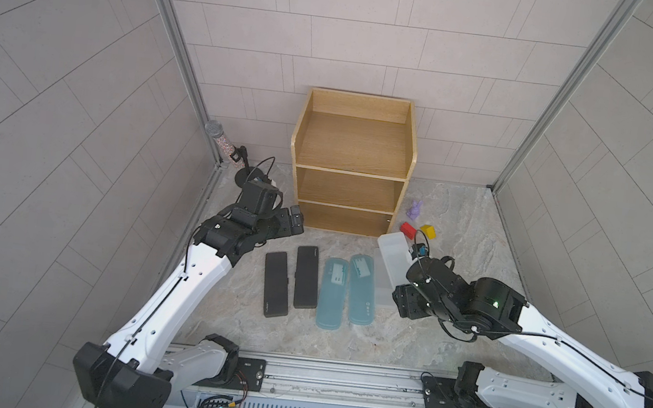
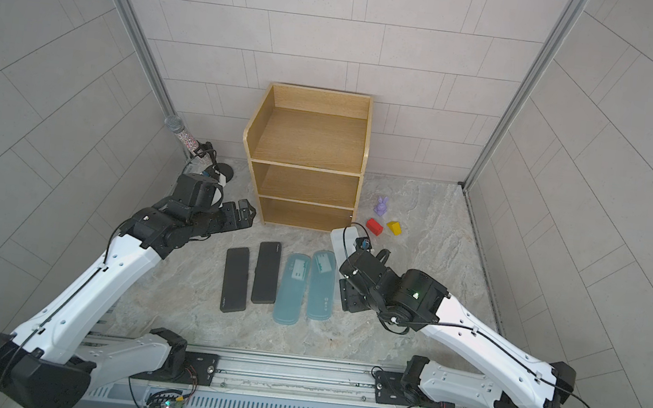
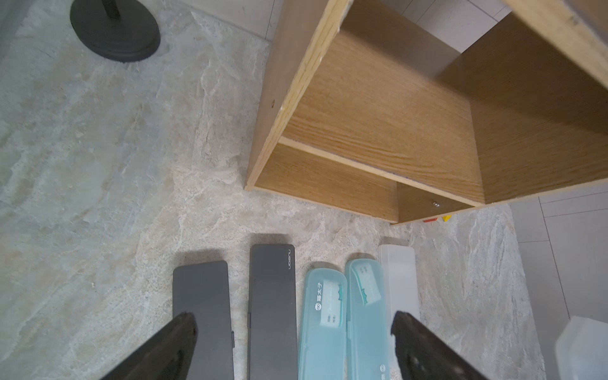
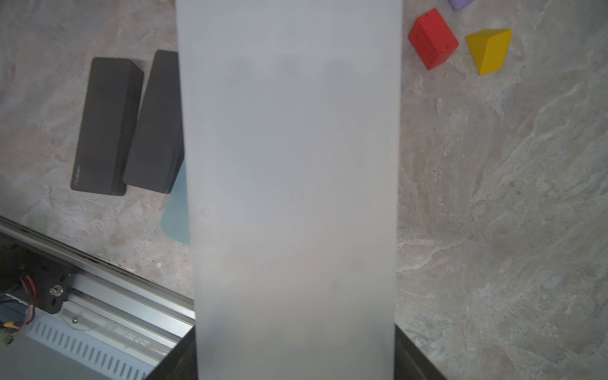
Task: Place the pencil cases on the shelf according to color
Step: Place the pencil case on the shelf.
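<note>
The white case (image 1: pixel 393 253) hangs above the table (image 1: pixel 459 237), clamped at its near end in the right claw (image 4: pixel 296 362), its long axis pointing at the bottom right corner of the shelf (image 1: pixel 355 141). Held so far back, it may droop or clip the side panel. The left claw (image 3: pixel 292 329) gapes empty.

You count two black pencil cases (image 1: pixel 276 284) (image 1: pixel 307 277); two teal cases (image 1: pixel 333 293) (image 1: pixel 361 290); two frosted white cases (image 1: pixel 392 250) (image 3: pixel 396 279) (one held aloft); one shelf (image 1: pixel 354 143); one red block (image 1: pixel 408 230); one yellow block (image 1: pixel 429 231); one purple rabbit (image 1: pixel 415 210); one microphone (image 1: pixel 219 138).
</note>
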Controlling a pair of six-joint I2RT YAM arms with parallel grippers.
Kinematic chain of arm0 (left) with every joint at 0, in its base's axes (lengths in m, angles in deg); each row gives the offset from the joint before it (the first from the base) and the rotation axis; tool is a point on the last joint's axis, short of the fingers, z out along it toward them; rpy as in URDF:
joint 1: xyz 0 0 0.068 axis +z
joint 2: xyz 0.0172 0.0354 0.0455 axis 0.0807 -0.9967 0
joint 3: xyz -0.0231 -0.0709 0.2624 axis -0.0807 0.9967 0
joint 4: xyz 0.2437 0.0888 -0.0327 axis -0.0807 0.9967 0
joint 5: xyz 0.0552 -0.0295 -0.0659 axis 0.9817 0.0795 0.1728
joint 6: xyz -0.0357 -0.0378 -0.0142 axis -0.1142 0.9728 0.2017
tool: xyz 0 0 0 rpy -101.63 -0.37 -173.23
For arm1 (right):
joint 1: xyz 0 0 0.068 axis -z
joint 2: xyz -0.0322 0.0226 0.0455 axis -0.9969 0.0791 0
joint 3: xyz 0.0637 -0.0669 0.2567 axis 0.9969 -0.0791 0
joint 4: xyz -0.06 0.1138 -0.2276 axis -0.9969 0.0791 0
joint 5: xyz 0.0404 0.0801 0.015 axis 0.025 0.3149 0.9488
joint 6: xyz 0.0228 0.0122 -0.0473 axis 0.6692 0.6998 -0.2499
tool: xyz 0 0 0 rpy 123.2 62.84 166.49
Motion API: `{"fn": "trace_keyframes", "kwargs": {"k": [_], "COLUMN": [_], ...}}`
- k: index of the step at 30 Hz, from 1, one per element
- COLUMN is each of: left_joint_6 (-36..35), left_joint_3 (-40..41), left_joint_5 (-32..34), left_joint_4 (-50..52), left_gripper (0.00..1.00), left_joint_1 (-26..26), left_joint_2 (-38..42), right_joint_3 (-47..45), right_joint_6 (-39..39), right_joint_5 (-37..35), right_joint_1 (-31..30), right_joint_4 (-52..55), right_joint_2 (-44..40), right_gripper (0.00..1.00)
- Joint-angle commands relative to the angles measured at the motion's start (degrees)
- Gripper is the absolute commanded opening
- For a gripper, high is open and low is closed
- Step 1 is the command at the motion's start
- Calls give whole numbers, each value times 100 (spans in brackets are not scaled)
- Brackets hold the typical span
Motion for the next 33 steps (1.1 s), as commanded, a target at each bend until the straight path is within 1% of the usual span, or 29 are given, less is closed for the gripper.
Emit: {"fn": "trace_keyframes", "kwargs": {"k": [1,5,10,13,16,17,19,20,27,29,33], "left_joint_6": [-202,-287,-417,-461,-514,-528,-544,-554,-647,-593,-501], "left_joint_3": [-247,-404,-523,-576,-641,-642,-603,-566,-231,-186,-46], "left_joint_5": [223,177,22,-102,-185,-194,-223,-253,-399,-608,-763], "left_joint_4": [169,104,54,-31,-90,-117,-198,-258,-554,-594,-811], "left_gripper": [100,100,100,100,100,100,100,100,100,100,100], "left_joint_1": [47,185,369,473,526,544,577,580,648,718,751], "left_joint_2": [-99,-202,-318,-418,-554,-589,-604,-600,-575,-602,-539], "right_joint_3": [576,1224,2061,2773,3478,3659,3935,4089,5092,5353,5732], "right_joint_6": [-132,-361,-600,-738,-862,-905,-920,-888,-851,-851,-857], "right_joint_5": [-327,-417,-542,-464,-192,-70,411,483,351,294,464], "right_joint_1": [-28,-28,86,378,775,905,1202,1337,1709,1791,1979], "right_joint_4": [183,131,113,100,-37,-145,-383,-465,-755,-819,-1109], "right_joint_2": [115,405,996,1489,2036,2219,2514,2656,3399,3623,4071], "right_gripper": [39,39,39,39,38,38,38,38,37,37,38]}}
